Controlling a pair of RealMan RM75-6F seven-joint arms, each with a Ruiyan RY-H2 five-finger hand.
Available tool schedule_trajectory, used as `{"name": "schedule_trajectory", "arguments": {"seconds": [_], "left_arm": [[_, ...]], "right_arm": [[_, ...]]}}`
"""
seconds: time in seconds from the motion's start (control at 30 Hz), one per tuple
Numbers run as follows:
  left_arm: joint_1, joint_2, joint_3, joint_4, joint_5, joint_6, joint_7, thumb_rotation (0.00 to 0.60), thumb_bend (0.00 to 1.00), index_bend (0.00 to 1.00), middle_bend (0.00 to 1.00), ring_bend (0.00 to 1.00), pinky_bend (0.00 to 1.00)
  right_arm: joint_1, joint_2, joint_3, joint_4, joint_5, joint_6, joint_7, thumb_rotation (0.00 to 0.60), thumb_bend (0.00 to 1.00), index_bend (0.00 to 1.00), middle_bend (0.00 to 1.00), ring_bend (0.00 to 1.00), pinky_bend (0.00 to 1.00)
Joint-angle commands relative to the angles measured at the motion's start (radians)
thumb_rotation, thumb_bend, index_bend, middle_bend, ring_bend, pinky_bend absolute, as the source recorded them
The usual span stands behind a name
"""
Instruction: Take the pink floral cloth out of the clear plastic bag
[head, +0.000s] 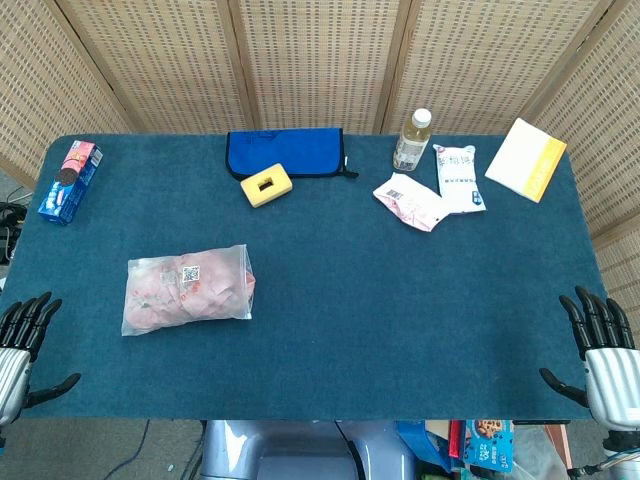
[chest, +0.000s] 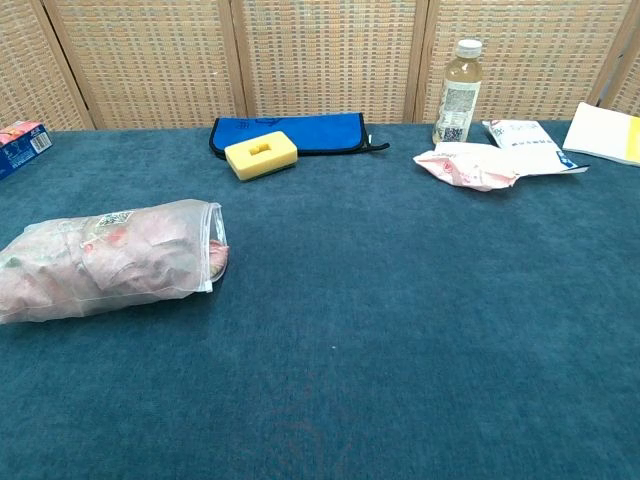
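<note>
A clear plastic bag (head: 188, 288) lies on the left part of the blue table, stuffed with the pink floral cloth (head: 175, 292). In the chest view the bag (chest: 105, 258) has its mouth facing right, and a bit of cloth (chest: 216, 262) peeks out there. My left hand (head: 22, 345) hovers at the table's front left corner, fingers spread, holding nothing, well left of the bag. At the front right corner my right hand (head: 602, 350) is likewise spread and holds nothing. Neither hand shows in the chest view.
Along the back edge lie a blue pouch (head: 285, 153), a yellow sponge (head: 266, 186), a bottle (head: 412, 140), two snack packets (head: 408, 201) (head: 459, 178) and a white-yellow box (head: 526, 159). A blue biscuit box (head: 70, 180) sits at the far left.
</note>
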Motion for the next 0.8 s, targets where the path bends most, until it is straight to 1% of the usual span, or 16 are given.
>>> {"name": "schedule_trajectory", "arguments": {"seconds": [0.03, 0.23, 0.37, 0.47, 0.63, 0.73, 0.8], "left_arm": [[0.0, 0.0, 0.0, -0.001, -0.001, 0.0, 0.0, 0.6, 0.15, 0.0, 0.0, 0.0, 0.0], [-0.002, 0.001, -0.001, 0.001, -0.003, -0.004, -0.003, 0.6, 0.15, 0.0, 0.0, 0.0, 0.0], [-0.025, -0.008, -0.012, 0.014, -0.011, -0.034, -0.01, 0.6, 0.15, 0.0, 0.0, 0.0, 0.0], [-0.081, -0.024, -0.034, 0.03, -0.041, -0.123, -0.039, 0.6, 0.15, 0.0, 0.0, 0.0, 0.0], [-0.218, -0.051, -0.082, 0.051, -0.093, -0.327, -0.077, 0.6, 0.15, 0.0, 0.0, 0.0, 0.0], [-0.306, -0.099, -0.117, 0.099, -0.12, -0.439, -0.096, 0.6, 0.15, 0.0, 0.0, 0.0, 0.0], [-0.344, -0.13, -0.125, 0.131, -0.137, -0.496, -0.094, 0.6, 0.15, 0.0, 0.0, 0.0, 0.0]], "right_arm": [[0.0, 0.0, 0.0, 0.0, 0.001, -0.001, -0.001, 0.6, 0.0, 0.0, 0.0, 0.0, 0.0], [0.001, -0.003, 0.001, 0.0, 0.004, -0.003, -0.005, 0.6, 0.0, 0.0, 0.0, 0.0, 0.0], [0.004, -0.009, -0.001, -0.003, 0.005, -0.012, -0.015, 0.6, 0.0, 0.0, 0.0, 0.0, 0.0], [0.009, -0.012, 0.0, -0.002, 0.011, -0.023, -0.022, 0.6, 0.0, 0.0, 0.0, 0.0, 0.0], [0.014, -0.01, 0.008, 0.0, 0.03, -0.032, -0.013, 0.6, 0.0, 0.0, 0.0, 0.0, 0.0], [0.016, -0.009, 0.012, 0.001, 0.041, -0.038, -0.006, 0.6, 0.0, 0.0, 0.0, 0.0, 0.0], [0.017, -0.01, 0.013, 0.001, 0.048, -0.042, -0.002, 0.6, 0.0, 0.0, 0.0, 0.0, 0.0]]}}
